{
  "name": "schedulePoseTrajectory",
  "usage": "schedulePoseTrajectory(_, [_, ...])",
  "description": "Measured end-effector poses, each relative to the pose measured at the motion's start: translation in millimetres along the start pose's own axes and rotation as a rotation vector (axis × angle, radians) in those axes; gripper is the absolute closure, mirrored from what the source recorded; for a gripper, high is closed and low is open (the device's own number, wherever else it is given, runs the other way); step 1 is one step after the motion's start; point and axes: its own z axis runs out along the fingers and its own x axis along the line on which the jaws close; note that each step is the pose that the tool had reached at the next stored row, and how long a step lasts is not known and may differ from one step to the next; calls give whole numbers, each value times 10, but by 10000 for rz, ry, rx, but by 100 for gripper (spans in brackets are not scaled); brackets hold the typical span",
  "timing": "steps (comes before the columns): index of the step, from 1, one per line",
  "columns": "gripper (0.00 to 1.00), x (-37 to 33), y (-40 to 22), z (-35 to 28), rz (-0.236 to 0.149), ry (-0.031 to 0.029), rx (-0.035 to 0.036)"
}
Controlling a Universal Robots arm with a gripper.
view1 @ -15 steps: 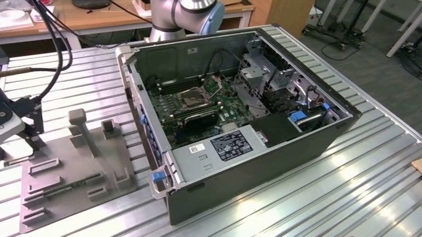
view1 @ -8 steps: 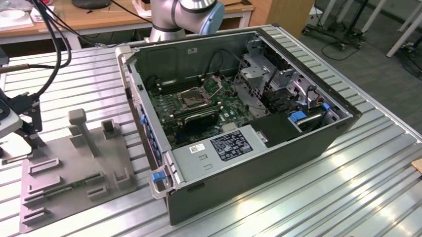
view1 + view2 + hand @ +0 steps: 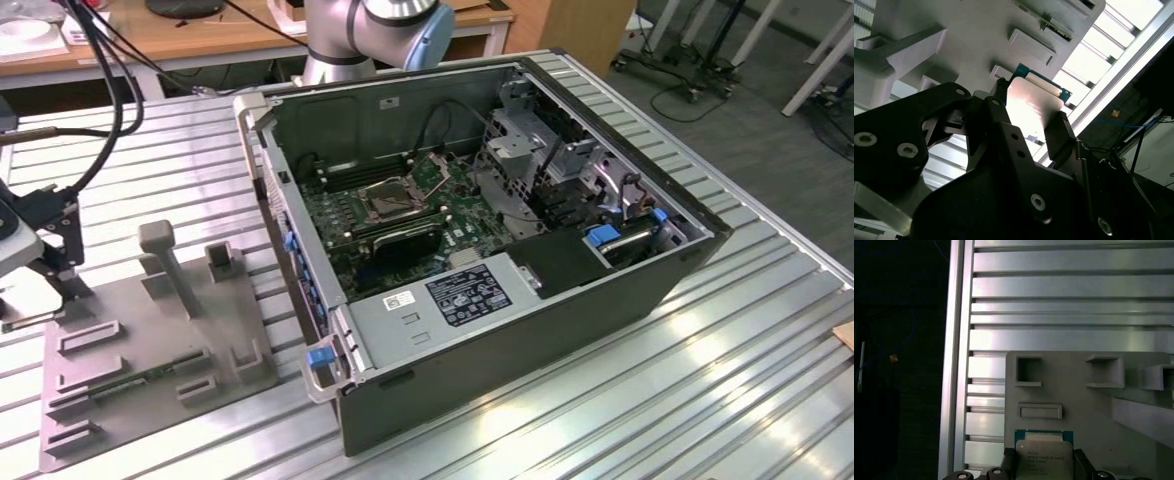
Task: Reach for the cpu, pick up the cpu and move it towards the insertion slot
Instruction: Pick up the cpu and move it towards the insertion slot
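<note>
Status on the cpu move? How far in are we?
Done: the reach. The gripper is at the cpu, over the fixture.
In hand: the pick. The jaws look closed on two edges of the cpu; whether it is lifted is unclear.
Left: the move. The slot is empty, far from the fixture.

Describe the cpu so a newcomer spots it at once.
Start at the grey fixture on the ribbed aluminium table. Near its edge the gripper clasps the cpu: a small square chip with a silvery face and green rim, unlike the grey moulded pockets beside it.
</note>
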Motion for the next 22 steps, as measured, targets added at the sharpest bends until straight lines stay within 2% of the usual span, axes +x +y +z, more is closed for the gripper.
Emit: schedulePoseTrajectory(22, [46, 0, 16, -378, 0, -2, -1])
